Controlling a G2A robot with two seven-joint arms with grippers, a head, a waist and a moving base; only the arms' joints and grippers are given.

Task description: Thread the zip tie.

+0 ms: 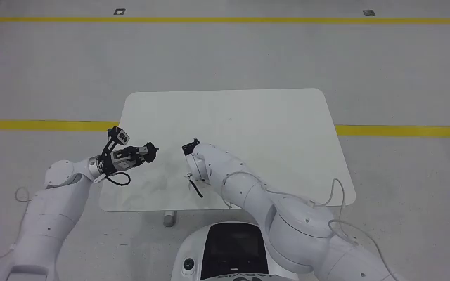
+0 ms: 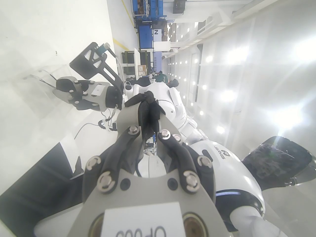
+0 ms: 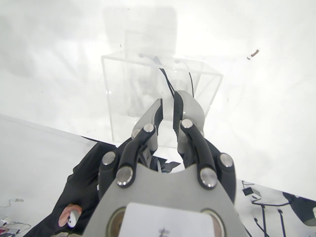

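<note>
In the right wrist view a clear plastic box (image 3: 138,87) stands on the white table (image 1: 267,119) with several black zip ties (image 3: 166,78) sticking out of its top. My right gripper (image 3: 167,104) is open with a narrow gap, its tips low beside the box, and one tie runs close to the fingertips. The left wrist view has that gripper (image 2: 56,90) beside the box (image 2: 42,75). My left gripper (image 2: 148,107) is shut on a bulky black piece. It hangs above the table's left front (image 1: 146,151), a little apart from the right wrist (image 1: 199,163).
The table's front edge (image 3: 49,129) lies close in front of the box. The far and right parts of the tabletop are bare. Small dark specks (image 3: 254,54) dot the surface. Grey floor with yellow lines (image 1: 394,130) surrounds the table.
</note>
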